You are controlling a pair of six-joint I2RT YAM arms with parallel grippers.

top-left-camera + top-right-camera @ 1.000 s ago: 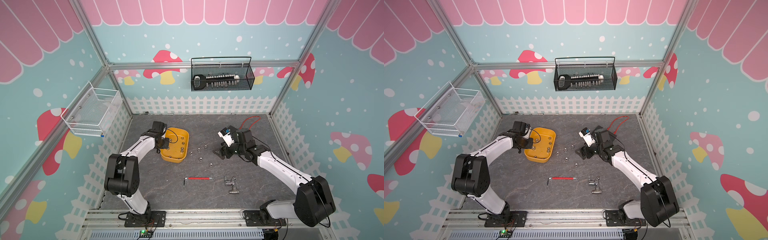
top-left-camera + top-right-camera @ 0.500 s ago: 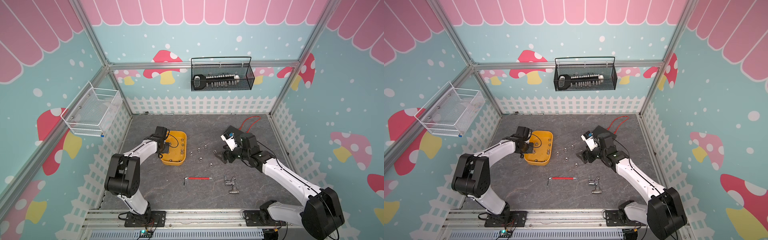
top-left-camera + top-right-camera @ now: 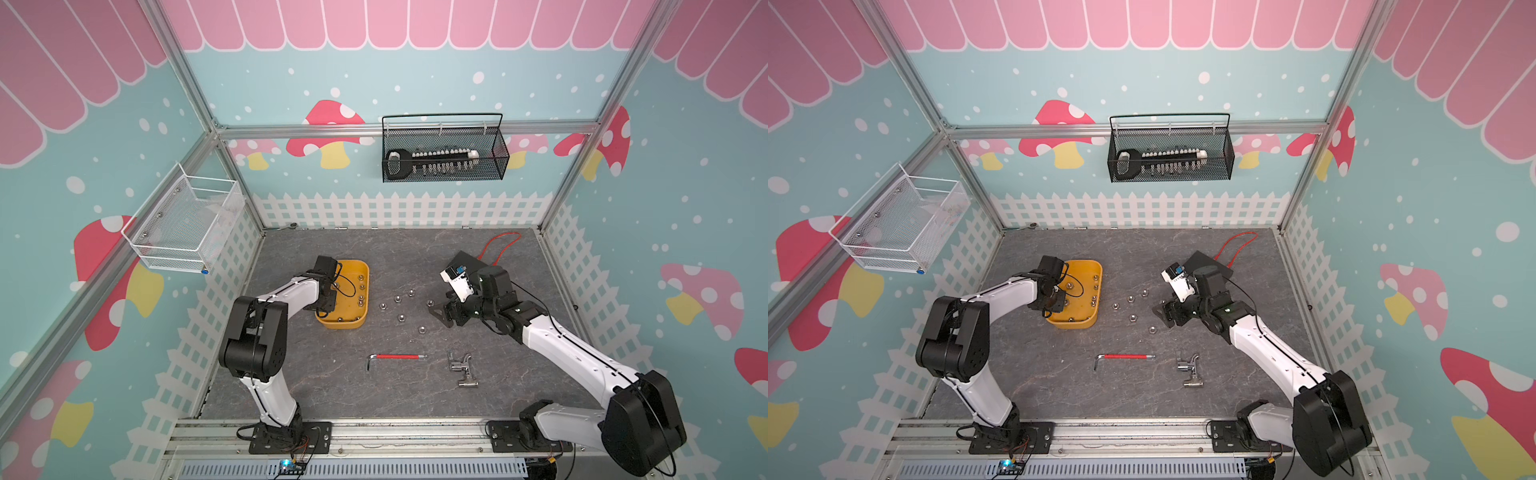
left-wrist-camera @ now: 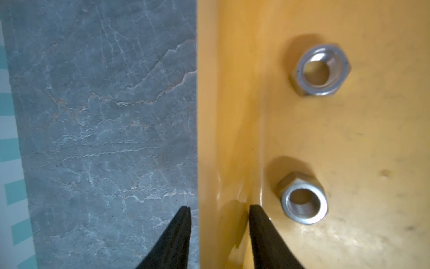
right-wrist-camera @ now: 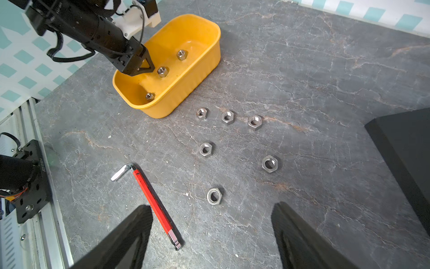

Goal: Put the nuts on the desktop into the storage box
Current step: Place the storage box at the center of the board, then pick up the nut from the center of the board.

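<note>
Storage box point(image 3: 343, 324): turned since a second ago from a slant, now laid flat on the desktop point(image 3: 415, 257), long axis front-to-back; its long wall is straddled, no longer pinched, by the parted jaws of the left gripper point(image 4: 218, 207). The right arm is bent low over mid-desktop, right gripper point(image 5: 210, 206) spread wide, nothing held. Six nuts point(image 5: 205, 149) are scattered on bare slab between box and right gripper; others lie inside the box.

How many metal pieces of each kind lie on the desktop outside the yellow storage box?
Nuts: 6
Hex key: 1
Pipe fitting: 1
Total: 8
</note>
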